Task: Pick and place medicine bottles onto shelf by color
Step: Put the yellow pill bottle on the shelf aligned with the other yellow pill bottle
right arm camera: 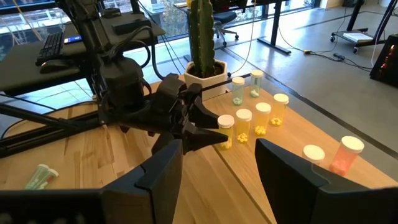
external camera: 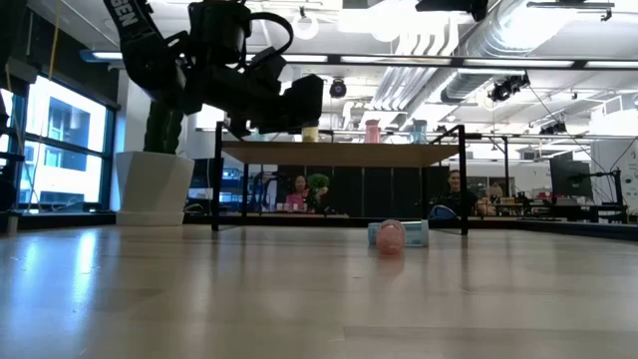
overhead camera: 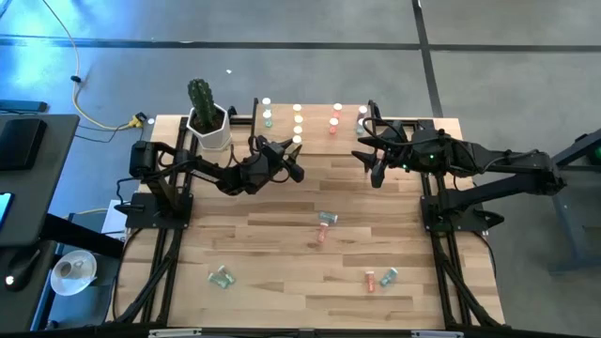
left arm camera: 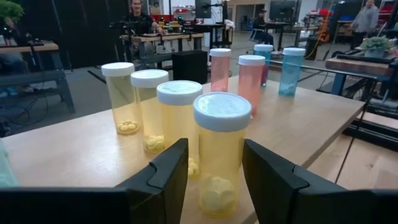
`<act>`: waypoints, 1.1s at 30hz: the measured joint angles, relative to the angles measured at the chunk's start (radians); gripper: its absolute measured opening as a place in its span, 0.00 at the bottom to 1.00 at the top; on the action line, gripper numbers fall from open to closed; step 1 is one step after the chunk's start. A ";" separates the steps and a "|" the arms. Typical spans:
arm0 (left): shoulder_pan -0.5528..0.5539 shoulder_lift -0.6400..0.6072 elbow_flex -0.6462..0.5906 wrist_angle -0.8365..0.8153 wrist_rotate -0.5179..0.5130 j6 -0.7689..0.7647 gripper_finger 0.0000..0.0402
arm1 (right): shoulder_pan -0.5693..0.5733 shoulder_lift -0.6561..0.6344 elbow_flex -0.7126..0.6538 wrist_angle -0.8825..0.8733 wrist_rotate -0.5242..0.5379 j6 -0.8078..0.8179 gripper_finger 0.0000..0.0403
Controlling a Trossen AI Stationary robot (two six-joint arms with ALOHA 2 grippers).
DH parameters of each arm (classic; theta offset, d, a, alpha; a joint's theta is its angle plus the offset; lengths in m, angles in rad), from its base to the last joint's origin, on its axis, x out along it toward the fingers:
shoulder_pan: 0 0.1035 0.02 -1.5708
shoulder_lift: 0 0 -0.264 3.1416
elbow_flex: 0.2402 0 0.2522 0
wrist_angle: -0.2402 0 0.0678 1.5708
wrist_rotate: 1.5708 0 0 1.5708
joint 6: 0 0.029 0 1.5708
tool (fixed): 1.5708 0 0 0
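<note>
Pale wood planks are forming the tabletop (overhead camera: 282,244), with a grey concrete floor showing around it from above. Nearest the front edge, four bottles are lying on their sides: two green ones (overhead camera: 222,277) toward the left, and a pink one (overhead camera: 370,280) just beside a teal one (overhead camera: 388,276) toward the right. Farther in, near mid-table, a teal bottle (overhead camera: 327,218) and a pink bottle (overhead camera: 321,235) are lying close together. All are small translucent cylinders with white caps.

At the far edge, the shelf (overhead camera: 376,125), a light-wood slab on thin black legs, is carrying upright bottles sorted by colour: green (overhead camera: 268,118) nearest the cactus pot (overhead camera: 210,130), then a row of yellow (overhead camera: 298,120), then pink (overhead camera: 334,124), then pale blue.

The left gripper (left arm camera: 214,177) is reaching forward and level at the shelf's front, its blunt dark fingers (left arm camera: 165,174) standing parted on either side of the front yellow bottle (left arm camera: 221,155); whether they are touching it cannot be told. Pale tablets are lying in the yellow bottles.

The right gripper (right arm camera: 217,165) is hanging beside the shelf's right end, pointed across toward the left arm, its jaws spread and holding nothing.
</note>
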 joint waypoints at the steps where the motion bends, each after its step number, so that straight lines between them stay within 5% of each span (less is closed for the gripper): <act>1: -0.002 0.000 0.000 0.000 0.000 0.000 0.35 | 0.000 0.000 0.000 0.000 0.000 0.000 0.48; 33: -0.003 -0.001 0.000 -0.014 -0.003 0.053 0.35 | 0.000 0.000 0.000 0.000 0.000 0.001 0.48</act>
